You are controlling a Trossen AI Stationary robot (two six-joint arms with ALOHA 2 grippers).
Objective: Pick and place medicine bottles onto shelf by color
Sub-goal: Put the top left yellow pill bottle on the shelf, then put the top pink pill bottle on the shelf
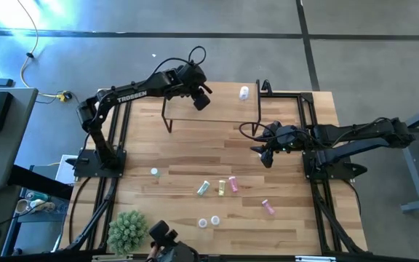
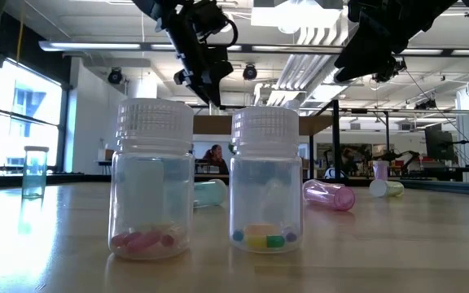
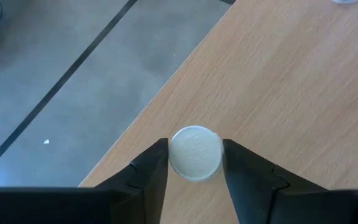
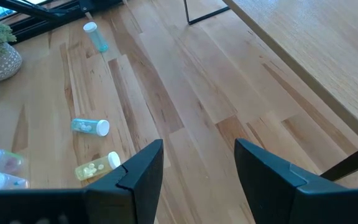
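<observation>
On shelf point(image 3: 303, 74) | white-capped bottle point(image 3: 195, 152) upright | left pincer point(image 3: 195, 171) closed on its cap

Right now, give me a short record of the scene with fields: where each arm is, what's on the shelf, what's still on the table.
left gripper: above the shelf, jaws either side of a white-capped bottle standing near its edge
right gripper: jaws open, empty, over bare table beside the shelf
shelf: one more bottle at the far end
table: several bottles left; two upright bottles nearest the front edge, most others lying down
plant: front left corner
</observation>
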